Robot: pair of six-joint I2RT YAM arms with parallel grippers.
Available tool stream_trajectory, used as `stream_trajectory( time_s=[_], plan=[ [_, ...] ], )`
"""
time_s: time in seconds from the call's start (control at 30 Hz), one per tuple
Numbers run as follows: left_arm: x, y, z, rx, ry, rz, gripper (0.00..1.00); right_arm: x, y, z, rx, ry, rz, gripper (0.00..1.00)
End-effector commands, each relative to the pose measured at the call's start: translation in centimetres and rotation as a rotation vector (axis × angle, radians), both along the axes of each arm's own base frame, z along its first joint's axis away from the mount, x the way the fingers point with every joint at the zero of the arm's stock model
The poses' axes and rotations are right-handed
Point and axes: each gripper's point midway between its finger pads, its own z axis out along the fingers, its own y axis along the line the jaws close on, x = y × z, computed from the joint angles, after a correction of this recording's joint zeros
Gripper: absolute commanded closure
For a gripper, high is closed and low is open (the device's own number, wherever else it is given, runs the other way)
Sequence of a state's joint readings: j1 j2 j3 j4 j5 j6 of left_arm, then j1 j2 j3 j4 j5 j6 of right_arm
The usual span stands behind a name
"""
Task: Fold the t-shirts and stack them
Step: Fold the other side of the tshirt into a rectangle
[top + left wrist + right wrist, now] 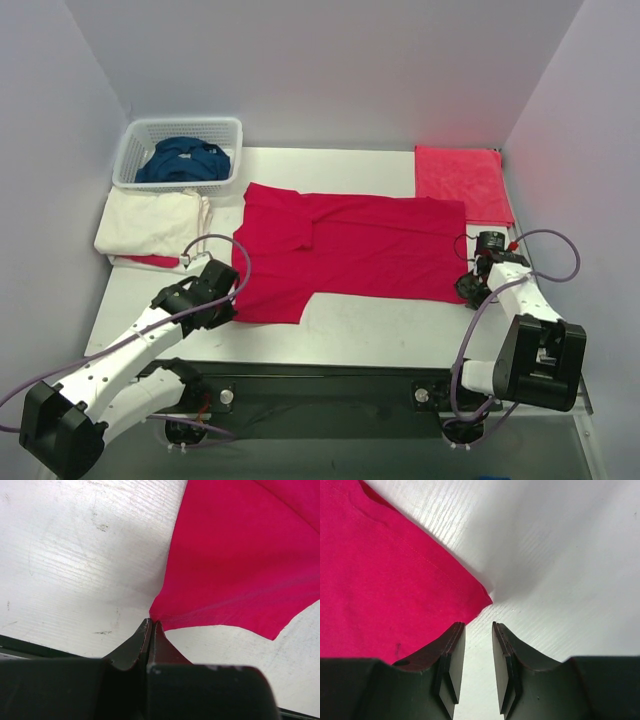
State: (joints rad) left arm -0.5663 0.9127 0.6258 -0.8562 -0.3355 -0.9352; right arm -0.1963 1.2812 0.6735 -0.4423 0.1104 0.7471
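The crimson red t-shirt [350,250] lies spread flat in the middle of the table. My left gripper [233,303] is at its near left corner. In the left wrist view the gripper [152,622] is shut, and the red t-shirt [240,555] is pinched into a point at the fingertips. My right gripper [470,288] sits at the shirt's near right corner. Its jaws [478,626] stand a little apart over bare table, with the red corner [480,597] just ahead and nothing between them. A cream-white t-shirt [150,222] lies folded at the left. The dark blue t-shirt [183,160] is bunched in the basket.
A white lattice basket [135,150] stands at the back left corner. A folded pink cloth [462,185] lies at the back right, next to the wall. A bit of red fabric [150,261] shows under the cream-white shirt. Walls close in the table on three sides.
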Motion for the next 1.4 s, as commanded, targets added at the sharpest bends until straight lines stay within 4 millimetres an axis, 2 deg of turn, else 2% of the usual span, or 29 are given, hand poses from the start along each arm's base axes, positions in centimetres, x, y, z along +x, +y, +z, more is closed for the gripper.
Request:
stream_trajectory(
  time_s=[0.0,0.3,0.4,0.57,0.63,0.77,1.07,1.37],
  plan=[
    [0.7,0.0,1.2,-0.007,-0.035,0.003,1.00,-0.3,-1.1,0.8,-0.043,0.042,-0.011,0.71],
    [0.7,0.3,1.5,-0.008,-0.045,0.012,1.00,0.9,-1.4,-0.6,-0.028,0.077,-0.019,0.74],
    [0.7,0.4,1.5,-0.006,-0.043,0.011,1.00,0.7,-1.3,-1.4,-0.015,0.099,-0.026,0.75],
    [0.8,0.6,1.9,-0.007,-0.053,0.016,1.00,-0.8,-0.9,-3.0,0.004,0.168,-0.031,0.80],
    [0.8,0.5,2.1,-0.012,-0.060,0.016,1.00,-1.3,-0.9,-3.4,0.007,0.187,-0.037,0.82],
    [0.8,0.6,2.6,-0.016,-0.068,0.016,1.00,-1.9,-0.8,-3.7,0.013,0.204,-0.045,1.00],
    [-0.1,0.6,3.7,-0.072,-0.102,0.034,1.00,-1.6,-0.6,-1.3,0.012,0.128,-0.048,1.00],
    [-1.4,0.5,5.9,-0.143,-0.161,0.051,1.00,-1.8,0.4,1.0,0.044,0.032,-0.035,1.00]
  ],
)
